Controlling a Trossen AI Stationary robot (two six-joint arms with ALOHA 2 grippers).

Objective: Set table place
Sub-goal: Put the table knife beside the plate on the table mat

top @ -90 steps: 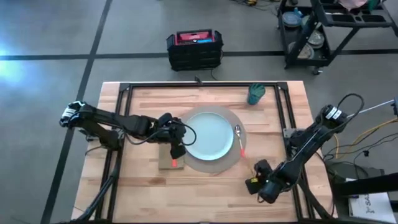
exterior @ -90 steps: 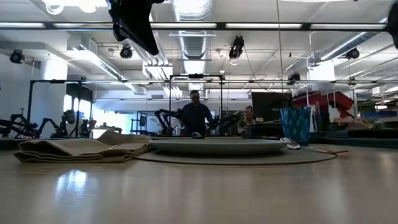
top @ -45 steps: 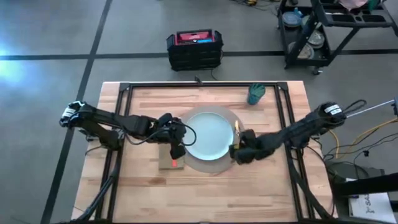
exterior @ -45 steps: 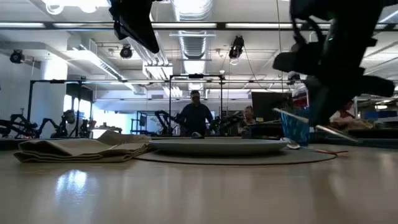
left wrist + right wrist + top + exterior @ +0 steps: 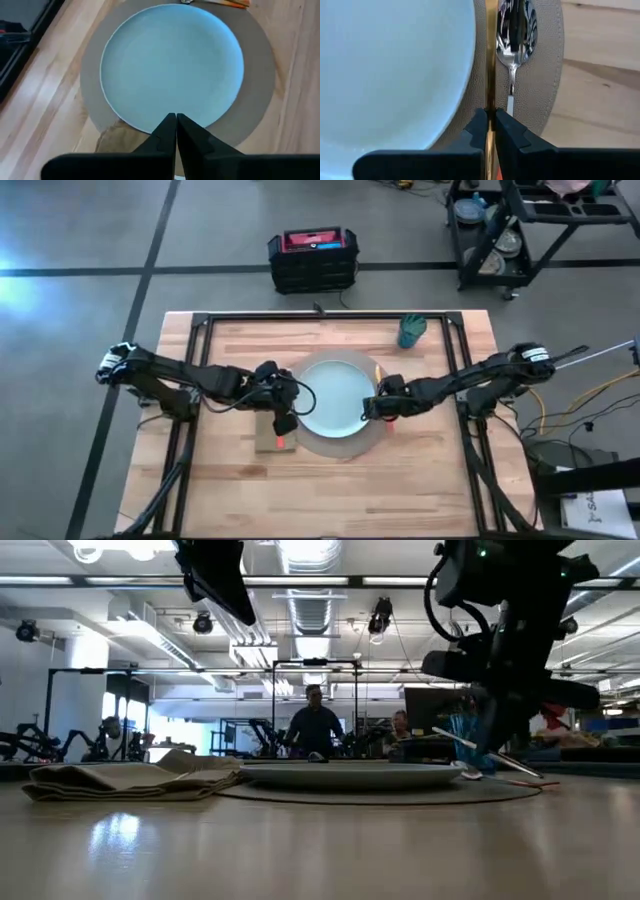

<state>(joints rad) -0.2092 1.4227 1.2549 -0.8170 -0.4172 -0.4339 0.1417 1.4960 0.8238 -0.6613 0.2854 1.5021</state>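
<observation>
A pale blue-green plate [image 5: 335,395] sits on a round tan mat [image 5: 345,448] in the middle of the table [image 5: 330,490]. A brown napkin [image 5: 266,442] lies left of it, and an orange-handled utensil [image 5: 281,440] rests on the napkin. A spoon [image 5: 516,25] lies on the mat right of the plate. The teal cup [image 5: 412,330] stands at the far right. My left gripper [image 5: 176,118] hovers shut over the plate's left rim, holding nothing. My right gripper [image 5: 490,117] is shut on a thin orange-gold utensil [image 5: 490,60] between plate and spoon. My right gripper pinches the thin utensil's flat sides [image 5: 490,107] between its two fingers, coming from above. I see the utensil edge-on, running past the fingertips toward the table's far edge. In the low view it slants [image 5: 470,745], one end raised, the other down near mat level.
A black rail frame [image 5: 320,320] crosses the table's far part and sides. Bare wood lies along the near edge. On the floor beyond stand a black crate [image 5: 312,260] and a wheeled cart [image 5: 520,230]. A person [image 5: 315,725] stands far behind.
My right gripper has come from the table's near right area toward the plate, left and toward the far edge. It carries the thin utensil, and now sits over the mat's right side above the spoon.
</observation>
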